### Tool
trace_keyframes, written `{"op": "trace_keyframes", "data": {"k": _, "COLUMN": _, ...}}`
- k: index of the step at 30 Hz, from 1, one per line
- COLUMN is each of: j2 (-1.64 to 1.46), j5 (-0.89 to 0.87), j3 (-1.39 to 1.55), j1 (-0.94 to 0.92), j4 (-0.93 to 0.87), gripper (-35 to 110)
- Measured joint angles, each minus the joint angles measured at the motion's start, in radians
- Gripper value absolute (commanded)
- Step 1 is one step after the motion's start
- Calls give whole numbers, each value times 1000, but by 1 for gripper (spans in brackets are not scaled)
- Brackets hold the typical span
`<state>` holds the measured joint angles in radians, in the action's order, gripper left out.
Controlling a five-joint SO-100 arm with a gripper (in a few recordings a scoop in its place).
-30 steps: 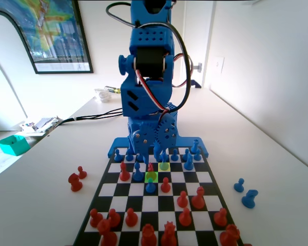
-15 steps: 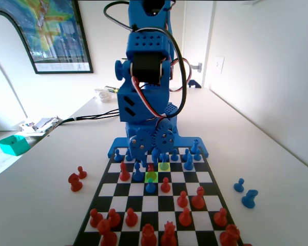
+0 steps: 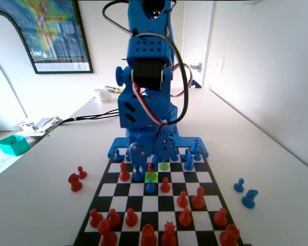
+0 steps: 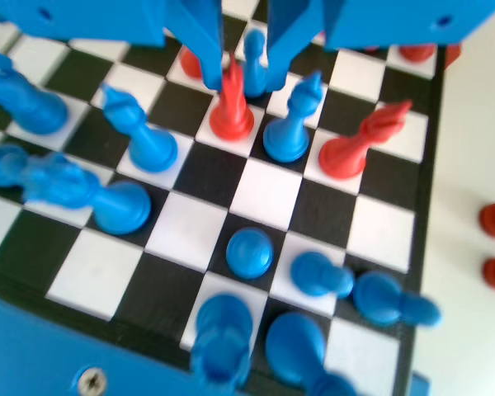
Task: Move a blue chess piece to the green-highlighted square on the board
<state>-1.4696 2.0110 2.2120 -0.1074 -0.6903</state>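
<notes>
My gripper (image 3: 149, 163) hangs low over the far rows of the board (image 3: 208, 177). The green-highlighted square (image 3: 151, 177) lies just in front of it, with a paler yellow-green square (image 3: 164, 166) behind and to the right. A short blue chess piece (image 3: 151, 187) stands one square nearer the camera than the green one. In the wrist view my gripper (image 4: 249, 76) is open, its jaws straddling the tip of a red piece (image 4: 231, 115). A blue pawn (image 4: 254, 51) shows in the gap just beyond. Nothing is held.
A taller blue piece (image 4: 287, 132) and a red one (image 4: 355, 148) stand right of the jaws, and more blue pieces (image 4: 140, 136) fill the near rows. Red pieces crowd the near rows in the fixed view. Captured pieces lie off-board, red (image 3: 76, 180) and blue (image 3: 245, 192).
The gripper has sunk lower toward the board. The pieces stand as before.
</notes>
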Motion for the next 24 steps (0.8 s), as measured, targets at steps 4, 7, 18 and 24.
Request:
{"op": "trace_keyframes", "data": {"k": 4, "j2": 25, "j5": -2, "j3": 0, "j1": 0, "j4": 17, "gripper": 12}}
{"op": "trace_keyframes", "data": {"k": 7, "j2": 37, "j5": -2, "j3": 0, "j1": 0, "j4": 34, "gripper": 11}}
{"op": "trace_keyframes", "data": {"k": 18, "j2": 40, "j5": 11, "j3": 3, "j1": 14, "j4": 57, "gripper": 3}}
{"op": "trace_keyframes", "data": {"k": 24, "j2": 40, "j5": 25, "j3": 9, "j1": 20, "j4": 57, "gripper": 1}}
